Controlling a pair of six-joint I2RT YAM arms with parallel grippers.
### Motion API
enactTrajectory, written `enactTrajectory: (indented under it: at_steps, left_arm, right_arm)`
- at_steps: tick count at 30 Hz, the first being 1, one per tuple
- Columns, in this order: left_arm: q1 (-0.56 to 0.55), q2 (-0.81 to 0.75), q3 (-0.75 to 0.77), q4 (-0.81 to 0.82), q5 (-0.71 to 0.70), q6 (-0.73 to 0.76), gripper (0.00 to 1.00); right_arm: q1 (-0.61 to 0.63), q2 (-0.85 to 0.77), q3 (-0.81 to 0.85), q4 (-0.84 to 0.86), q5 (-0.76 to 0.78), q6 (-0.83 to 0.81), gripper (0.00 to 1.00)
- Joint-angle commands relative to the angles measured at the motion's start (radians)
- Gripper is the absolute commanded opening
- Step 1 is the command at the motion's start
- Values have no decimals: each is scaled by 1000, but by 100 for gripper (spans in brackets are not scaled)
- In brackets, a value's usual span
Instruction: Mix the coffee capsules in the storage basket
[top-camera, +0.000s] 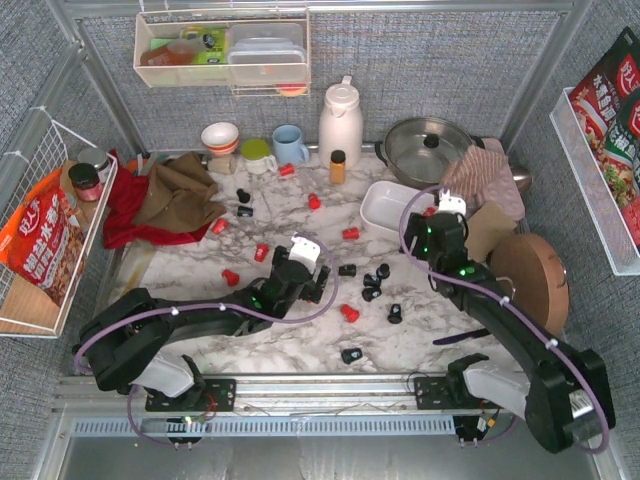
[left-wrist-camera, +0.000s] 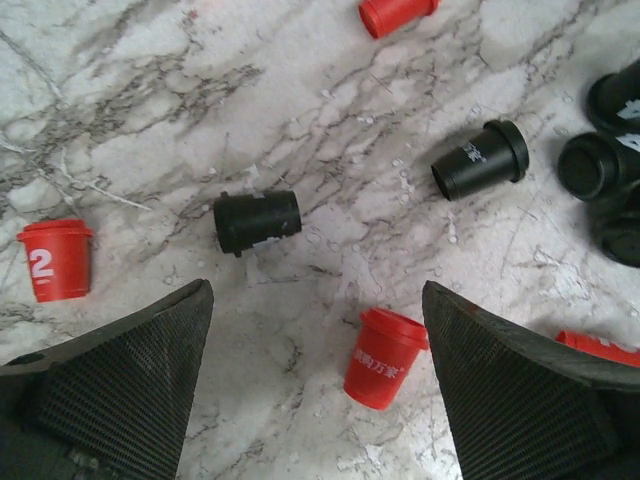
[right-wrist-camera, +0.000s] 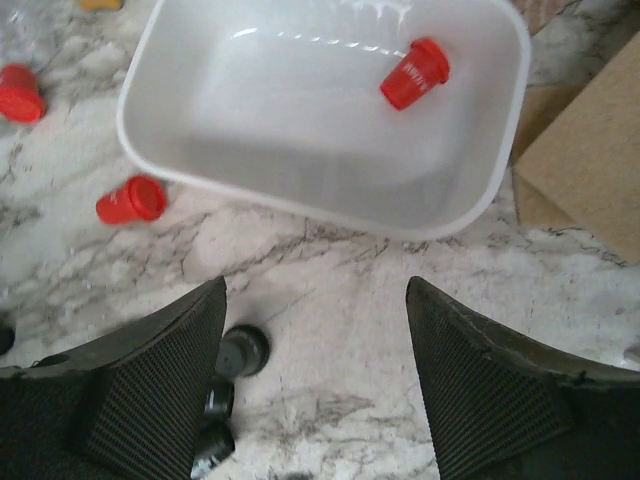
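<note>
Wide apart and empty, the left arm's fingers (left-wrist-camera: 140, 370) hover over a bright red plastic capsule (left-wrist-camera: 385, 357) on the marble worktop (left-wrist-camera: 150, 110). I'd shift slightly right to centre it, drop straight, then close. Farther right, the right arm's fingers (right-wrist-camera: 150, 370), slightly less open and empty, hang just near of the shallow white plastic basket (right-wrist-camera: 300, 120), which holds one red capsule (right-wrist-camera: 414, 73).

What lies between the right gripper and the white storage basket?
Only bare marble table. The right wrist view shows this stretch between the right gripper and the storage basket.
</note>
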Motion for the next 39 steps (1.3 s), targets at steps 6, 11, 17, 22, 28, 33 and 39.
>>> enactTrajectory:
  at_steps: [6,11,17,22,28,33,39]
  left_arm:
    - [2,-6,38,-186,136,-60,89]
    - [4,10,31,-226,291,-67,87]
    - [16,41,29,-270,294,-68,79]
    - [38,68,36,-246,306,-48,69]
    - [41,104,52,-198,357,-13,61]
    - [46,132,65,-182,374,18,58]
    - [54,138,86,-191,406,33,41]
  right_arm:
    - [22,-80,-34,18,-56,-44,76]
    - [21,-59,-21,12,-83,-51,76]
    - [21,-59,-20,16,-110,-57,76]
    - [23,-56,-20,18,-123,-60,76]
    - [21,-47,-18,19,-130,-65,76]
    - [21,-38,-15,18,-135,-66,76]
    - [22,-36,-10,12,-136,-67,76]
